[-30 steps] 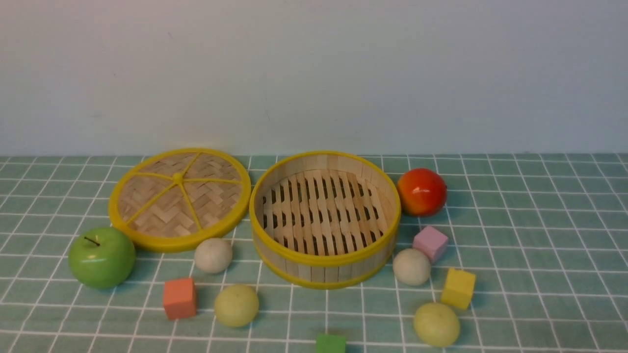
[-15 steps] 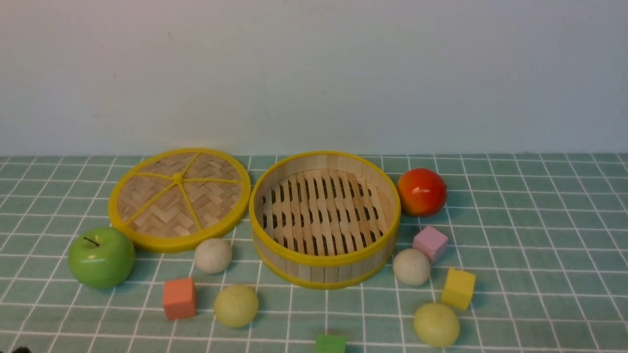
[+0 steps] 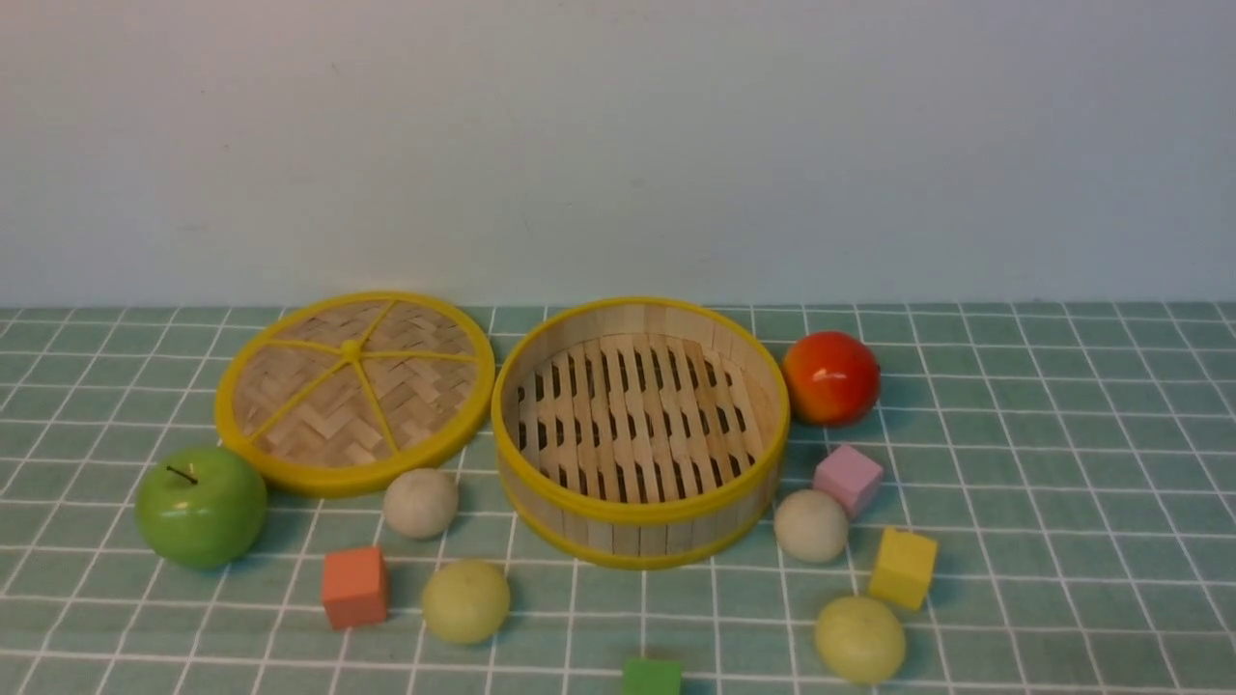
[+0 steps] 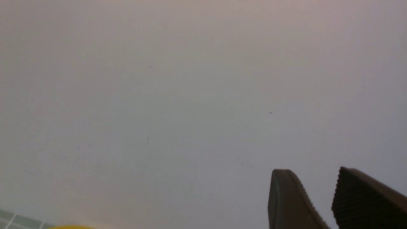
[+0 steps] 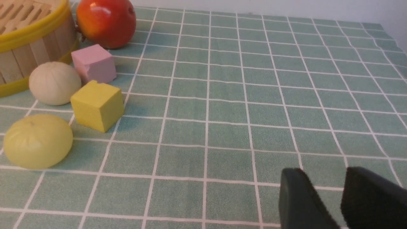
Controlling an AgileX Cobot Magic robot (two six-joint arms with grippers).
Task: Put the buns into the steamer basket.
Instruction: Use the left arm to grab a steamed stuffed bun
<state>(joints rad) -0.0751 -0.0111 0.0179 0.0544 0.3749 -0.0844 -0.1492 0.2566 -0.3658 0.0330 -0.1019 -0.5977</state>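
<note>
The steamer basket (image 3: 640,514) stands empty at mid-table, its slatted floor bare. Four buns lie on the cloth in front of it: an off-white bun (image 3: 420,503) and a yellow-green bun (image 3: 465,601) to its left, an off-white bun (image 3: 811,525) and a yellow-green bun (image 3: 859,638) to its right. Neither arm shows in the front view. My right gripper (image 5: 321,173) is open and empty, low over bare cloth, well to the right of the off-white bun (image 5: 54,83) and yellow-green bun (image 5: 37,141). My left gripper (image 4: 313,173) is open and empty, facing the plain wall.
The woven lid (image 3: 352,391) lies flat left of the basket, with a green apple (image 3: 200,505) in front of it. A red apple (image 3: 829,377) sits right of the basket. Pink (image 3: 847,479), yellow (image 3: 902,568), orange (image 3: 354,586) and green (image 3: 651,677) cubes lie among the buns.
A dark speck at the front view's bottom left corner half a second ago is gone now. Nothing on the table has moved.
</note>
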